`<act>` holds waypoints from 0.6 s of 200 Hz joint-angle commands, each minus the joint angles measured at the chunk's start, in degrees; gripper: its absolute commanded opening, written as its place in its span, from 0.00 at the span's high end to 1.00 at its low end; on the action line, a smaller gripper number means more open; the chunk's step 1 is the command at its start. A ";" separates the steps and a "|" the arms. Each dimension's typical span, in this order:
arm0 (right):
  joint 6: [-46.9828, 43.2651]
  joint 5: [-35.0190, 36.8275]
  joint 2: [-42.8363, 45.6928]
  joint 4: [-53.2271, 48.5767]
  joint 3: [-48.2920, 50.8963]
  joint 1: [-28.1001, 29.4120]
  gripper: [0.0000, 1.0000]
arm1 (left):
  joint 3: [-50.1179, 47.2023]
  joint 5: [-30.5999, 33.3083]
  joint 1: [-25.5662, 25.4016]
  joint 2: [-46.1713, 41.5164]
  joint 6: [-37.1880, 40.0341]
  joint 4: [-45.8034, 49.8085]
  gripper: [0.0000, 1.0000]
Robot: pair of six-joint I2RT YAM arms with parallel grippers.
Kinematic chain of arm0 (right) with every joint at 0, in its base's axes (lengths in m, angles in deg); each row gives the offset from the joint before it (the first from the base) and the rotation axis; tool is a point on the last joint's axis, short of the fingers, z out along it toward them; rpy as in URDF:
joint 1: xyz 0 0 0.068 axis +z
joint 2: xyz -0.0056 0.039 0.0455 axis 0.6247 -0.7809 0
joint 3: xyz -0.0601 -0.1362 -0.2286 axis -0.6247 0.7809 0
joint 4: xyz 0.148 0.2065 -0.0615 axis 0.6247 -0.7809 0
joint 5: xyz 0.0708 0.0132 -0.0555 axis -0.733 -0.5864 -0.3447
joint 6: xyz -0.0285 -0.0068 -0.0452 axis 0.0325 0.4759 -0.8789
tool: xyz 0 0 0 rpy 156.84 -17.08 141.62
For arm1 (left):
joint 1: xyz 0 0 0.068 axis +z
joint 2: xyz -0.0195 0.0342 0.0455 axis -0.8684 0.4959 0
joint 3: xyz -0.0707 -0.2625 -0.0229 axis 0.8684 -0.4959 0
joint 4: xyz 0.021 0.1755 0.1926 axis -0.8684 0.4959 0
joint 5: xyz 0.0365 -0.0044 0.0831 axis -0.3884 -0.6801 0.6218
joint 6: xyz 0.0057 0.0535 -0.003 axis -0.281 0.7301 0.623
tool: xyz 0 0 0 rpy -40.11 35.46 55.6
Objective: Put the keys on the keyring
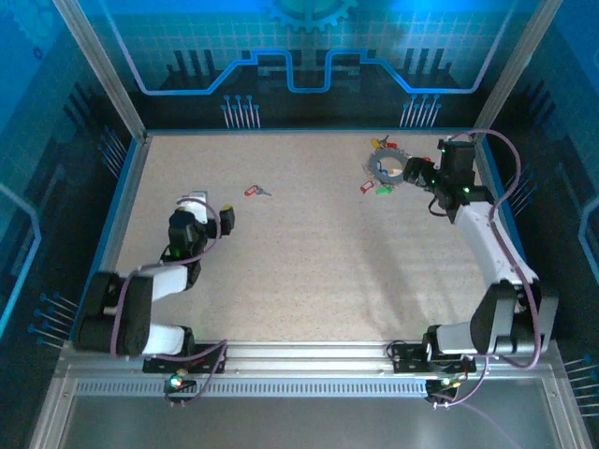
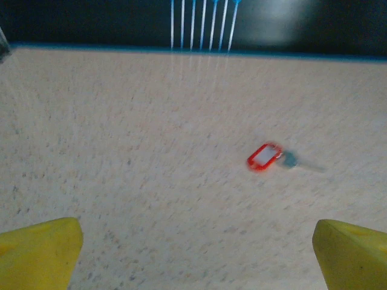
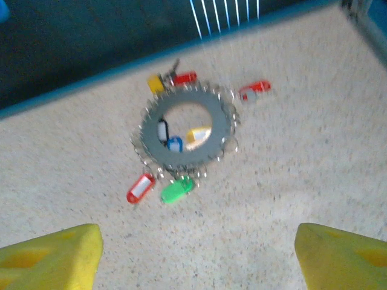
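Cool blue light fills the enclosure. The speckled bench (image 1: pixel 309 253) is the brightest surface, lit evenly from overhead, with only faint, soft shadows beside the arms (image 1: pixel 159 281) toward 6 o'clock. In the left wrist view a pale glare patch sits on the back wall (image 2: pixel 121 21) at 1 o'clock. Both wrist views are soft: the keyring (image 3: pixel 184 127) is smeared, the red-tagged key (image 2: pixel 264 156) is fuzzy, and the yellow jaws at the lower corners are out of focus.

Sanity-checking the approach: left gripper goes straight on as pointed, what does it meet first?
Probably bare table beside the lone red-tagged key, which sits off-centre ahead of the open left gripper. Depth is unclear.
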 commanded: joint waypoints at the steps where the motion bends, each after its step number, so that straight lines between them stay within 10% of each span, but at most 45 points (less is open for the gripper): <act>1: 2.97 2.15 -3.79 -4.36 -2.71 0.12 0.16 | 5.29 2.38 -2.38 -11.79 -5.36 19.34 0.01; 59: 2.89 -1.73 -14.38 -3.44 -6.99 0.12 0.17 | 28.66 0.37 0.99 -29.04 -18.88 68.07 0.01; 120: 0.17 -8.14 -28.83 -2.57 -18.07 2.55 0.19 | 33.46 -13.03 6.03 -15.72 -19.24 72.39 0.01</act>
